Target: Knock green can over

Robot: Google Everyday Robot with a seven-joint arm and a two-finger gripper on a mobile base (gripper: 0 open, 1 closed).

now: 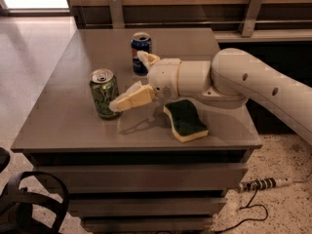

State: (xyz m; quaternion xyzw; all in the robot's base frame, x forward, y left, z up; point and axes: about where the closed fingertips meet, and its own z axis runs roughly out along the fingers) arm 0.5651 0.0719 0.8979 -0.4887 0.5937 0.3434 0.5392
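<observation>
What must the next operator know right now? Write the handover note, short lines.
Gripper: open, holding nothing, low over the table. Its lower finger reaches to the arm-facing side of the green can, at or almost at contact.
Green can: upright, on the left part of the table.
Blue Pepsi can: upright behind the gripper; leave it.
Sponge: flat on the table, beside the arm.
Done: the approach.
Left: push the green can away from the arm until it tips; contact higher on its body would probably help.

Pepsi logo on blue can (141, 51) behind tool (129, 80)
</observation>
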